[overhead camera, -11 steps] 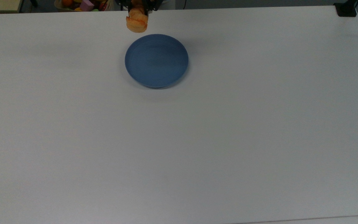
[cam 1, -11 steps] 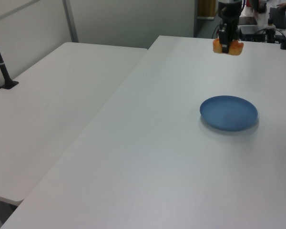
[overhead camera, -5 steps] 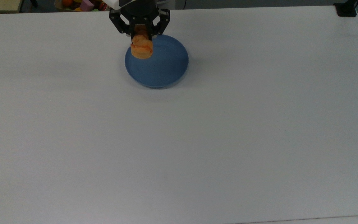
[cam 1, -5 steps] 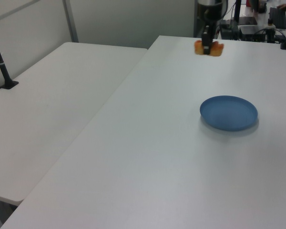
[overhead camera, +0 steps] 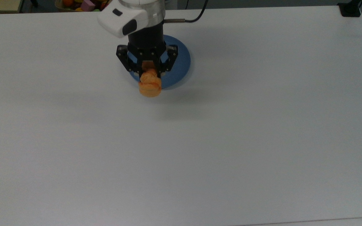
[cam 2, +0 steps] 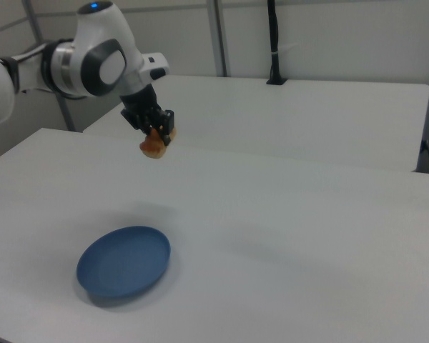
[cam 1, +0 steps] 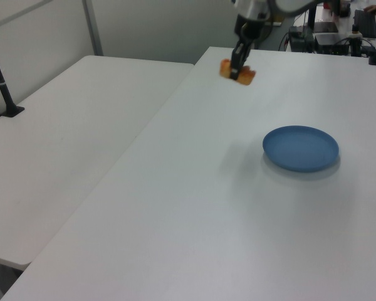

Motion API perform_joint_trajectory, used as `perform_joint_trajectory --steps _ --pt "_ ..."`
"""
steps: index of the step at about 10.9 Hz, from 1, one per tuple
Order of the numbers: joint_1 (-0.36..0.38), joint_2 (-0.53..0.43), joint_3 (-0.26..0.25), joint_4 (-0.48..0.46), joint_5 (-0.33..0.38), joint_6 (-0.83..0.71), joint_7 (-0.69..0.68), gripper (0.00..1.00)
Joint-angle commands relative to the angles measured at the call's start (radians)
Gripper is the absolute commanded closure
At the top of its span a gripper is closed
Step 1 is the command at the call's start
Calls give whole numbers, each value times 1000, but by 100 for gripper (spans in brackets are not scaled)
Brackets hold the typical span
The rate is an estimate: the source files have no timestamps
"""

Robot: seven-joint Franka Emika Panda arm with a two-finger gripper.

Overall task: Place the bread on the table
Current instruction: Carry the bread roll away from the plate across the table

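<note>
My gripper [overhead camera: 149, 75] [cam 1: 239, 66] [cam 2: 157, 137] is shut on the bread [overhead camera: 150, 85] [cam 1: 236, 70] [cam 2: 152, 146], a small orange-golden loaf hanging from the fingers high above the white table [overhead camera: 218, 141] [cam 1: 194, 207] [cam 2: 286, 221]. In the top view the loaf shows at the near edge of the blue plate [overhead camera: 181, 62]. The left view shows it well to the left of the plate [cam 1: 301, 148], and the right view shows it above and beyond the plate [cam 2: 124, 261].
A second white table [cam 1: 62, 138] [cam 2: 293, 114] stands beside this one. A box of colourful toys [overhead camera: 86, 4] sits past the far edge in the top view. A black post [cam 1: 1, 78] stands on the side table. A black clamp [overhead camera: 350, 9] holds the far right corner.
The arm has carried the bread from the table's far edge over the plate toward the top view's bottom, and leftward in the left view. The plate has not moved.
</note>
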Motion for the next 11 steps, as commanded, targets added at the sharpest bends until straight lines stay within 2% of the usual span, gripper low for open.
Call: perform_joint_trajectory --steps 1,8,11 --pt "4 161 1 104 20 146 -16 58" --pt "6 393 10 117 11 534 -24 57" --pt "26 455 10 115 8 590 -25 54"
